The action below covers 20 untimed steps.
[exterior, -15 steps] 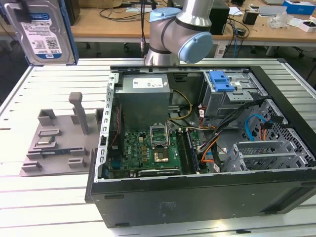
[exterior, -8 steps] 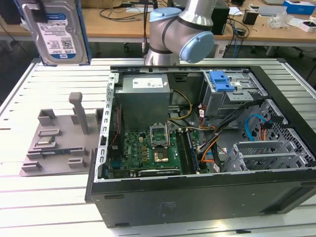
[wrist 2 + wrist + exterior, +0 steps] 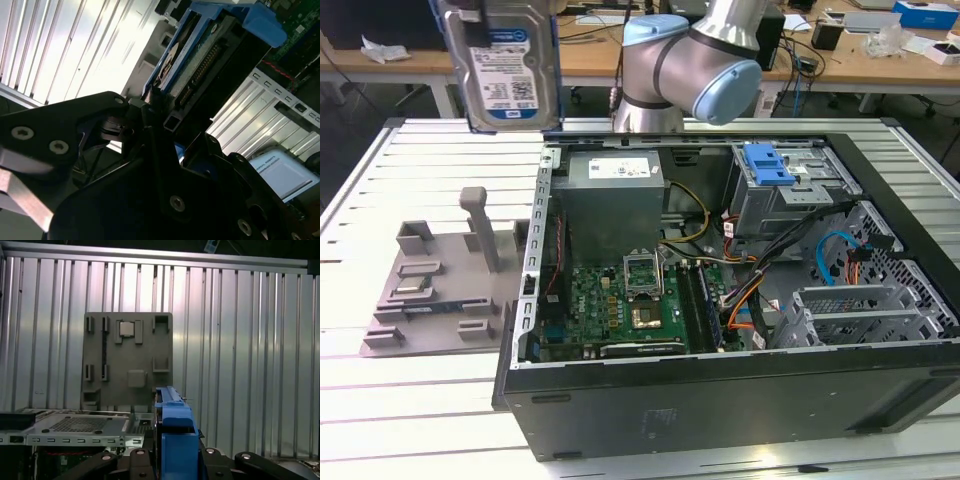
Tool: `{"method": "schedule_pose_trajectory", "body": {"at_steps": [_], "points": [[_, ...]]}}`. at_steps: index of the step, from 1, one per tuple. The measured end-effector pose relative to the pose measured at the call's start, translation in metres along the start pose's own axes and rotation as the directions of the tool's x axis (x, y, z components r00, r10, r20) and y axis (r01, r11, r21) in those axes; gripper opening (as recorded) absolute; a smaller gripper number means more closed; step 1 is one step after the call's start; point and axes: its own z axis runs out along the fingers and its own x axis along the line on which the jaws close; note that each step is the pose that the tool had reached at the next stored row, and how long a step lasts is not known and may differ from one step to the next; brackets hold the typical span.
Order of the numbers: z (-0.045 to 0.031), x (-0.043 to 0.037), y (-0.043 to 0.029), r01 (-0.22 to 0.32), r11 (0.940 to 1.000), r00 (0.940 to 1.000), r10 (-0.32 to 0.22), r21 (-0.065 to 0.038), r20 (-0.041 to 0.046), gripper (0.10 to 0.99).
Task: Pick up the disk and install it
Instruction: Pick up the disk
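We see the disk [image 3: 503, 70] lifted clear of the surface [image 3: 360, 400], hanging upright high at the exterior view's left with its white-and-blue label facing that camera. It is apart from the open computer case [image 3: 720, 420], which lies on the surface toward the exterior view's right, and the arm [image 3: 690, 55] stands behind the case.

The gripper [image 3: 174, 459] is pinching the disk. In the first wrist view its black fingers [image 3: 105, 458] press against both sides of the disk's blue frame, which juts out from between them. In the second wrist view the disk's connector edge runs out past the dark fingers, with the slatted surface beyond.

Below the raised disk the first wrist view shows a grey tray [image 3: 127, 360] lying flat on the surface just beside the case's edge.

Inside the case a green circuit board [image 3: 620, 300] lies on the bottom. A blue bracket [image 3: 768, 165] sits on the metal drive cage at the far side.
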Motion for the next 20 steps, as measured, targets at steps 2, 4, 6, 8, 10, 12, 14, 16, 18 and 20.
{"method": "schedule_pose_trajectory", "body": {"at_steps": [2, 4, 6, 8, 10, 12, 14, 16, 18, 20], "points": [[-0.0005, 0.0004, -0.0096, 0.0, 1.0, 1.0, 0.0, -0.001, 0.0, 0.369], [-0.0009, 0.0008, -0.02, 0.0, 1.0, 1.0, 0.0, -0.001, 0.0, 0.369], [-0.0012, 0.0013, -0.0305, 0.0, 1.0, 1.0, 0.0, -0.002, 0.0, 0.369], [-0.0016, 0.0018, -0.042, 0.0, 1.0, 1.0, 0.0, -0.003, 0.0001, 0.369], [-0.0021, 0.0022, -0.0529, 0.0, 1.0, 1.0, 0.0, -0.003, 0.0001, 0.369], [-0.0024, 0.0027, -0.064, 0.0, 1.0, 1.0, 0.0, -0.004, 0.0001, 0.369], [-0.0027, 0.0032, -0.0746, 0.0, 1.0, 1.0, 0.0, -0.004, 0.0002, 0.369], [-0.0031, 0.0037, -0.0863, 0.0, 1.0, 1.0, 0.0, -0.005, 0.0002, 0.369], [-0.0035, 0.0041, -0.0966, 0.0, 1.0, 1.0, 0.0, -0.005, 0.0001, 0.369], [-0.004, 0.0046, -0.1098, 0.0, 1.0, 1.0, 0.0, -0.005, 0.0002, 0.369]]}}
